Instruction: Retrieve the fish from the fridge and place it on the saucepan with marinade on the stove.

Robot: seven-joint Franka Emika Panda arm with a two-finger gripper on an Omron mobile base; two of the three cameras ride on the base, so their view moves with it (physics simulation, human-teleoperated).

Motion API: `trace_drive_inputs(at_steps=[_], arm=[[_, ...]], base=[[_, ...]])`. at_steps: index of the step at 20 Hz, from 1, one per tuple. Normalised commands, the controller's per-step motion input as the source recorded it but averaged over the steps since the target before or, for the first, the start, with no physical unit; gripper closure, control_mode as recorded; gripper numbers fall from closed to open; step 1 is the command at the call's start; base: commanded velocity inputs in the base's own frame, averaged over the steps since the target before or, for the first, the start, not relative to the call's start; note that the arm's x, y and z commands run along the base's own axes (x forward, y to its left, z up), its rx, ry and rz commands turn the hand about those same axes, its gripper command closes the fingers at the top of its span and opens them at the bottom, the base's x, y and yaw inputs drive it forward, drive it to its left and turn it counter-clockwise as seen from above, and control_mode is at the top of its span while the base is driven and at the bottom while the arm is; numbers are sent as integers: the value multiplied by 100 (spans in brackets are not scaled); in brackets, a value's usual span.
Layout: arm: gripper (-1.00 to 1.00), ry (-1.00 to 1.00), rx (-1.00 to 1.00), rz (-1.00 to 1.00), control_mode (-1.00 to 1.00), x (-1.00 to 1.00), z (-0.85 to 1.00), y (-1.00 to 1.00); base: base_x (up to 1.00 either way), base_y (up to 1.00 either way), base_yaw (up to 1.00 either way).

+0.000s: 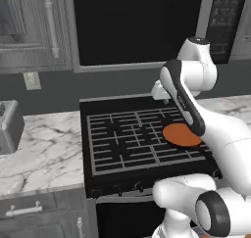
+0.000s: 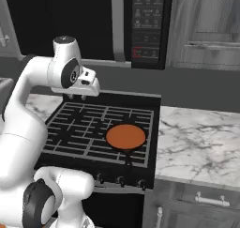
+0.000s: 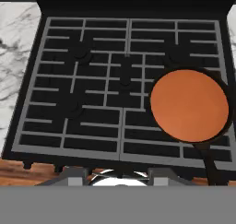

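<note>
Holding the gripper [image 3: 117, 174] open, high above the stove [image 3: 92, 103], with the hand pointing down toward the grates. Not gripping anything that can be made out between the fingertips.

Looking down along the gripper onto the grey grid of grates covering the black stove top. Seeing the saucepan with marinade [image 3: 189, 105] sitting on the right side of the stove, toward the near edge, resting flat on the grates. Showing its flat orange-brown round face ringed by a thin dark rim, with a dark handle [image 3: 209, 165] reaching out toward the near edge of the stove.

Reaching the white arm up from the base and bending it over the stove, partly covering the saucepan's right edge in the left base view.

Noting a row of small knobs [image 2: 119, 179] along the stove's front. Flanking the stove with marble desk on both sides: one stretch on the right [image 2: 201, 142], another on the left [image 1: 44, 149]. Carrying a grey boxy appliance [image 1: 10, 124] at the far left of the left desk. Showing a wall outlet [image 1: 32, 80] above that desk, and a dark control panel [image 2: 147, 25] high on the wall behind the stove.
</note>
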Motion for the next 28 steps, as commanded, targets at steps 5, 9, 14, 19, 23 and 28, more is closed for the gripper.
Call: trace_drive_inputs(at_steps=[5, 9, 14, 19, 23, 28], arm=[[-100, 0, 0, 0, 100, -6, 0, -4], [-100, 0, 0, 0, 100, 0, 0, 0], [-100, 0, 0, 0, 100, 0, 0, 0], [-100, 0, 0, 0, 100, 0, 0, 0], [-100, 0, 0, 0, 100, 0, 0, 0], [-100, 0, 0, 0, 100, 0, 0, 0]], base=[[-25, -24, -18], [-59, -50, -57], [-8, -4, -81], [0, -41, -68], [1, -23, -84], [0, 0, -96]])
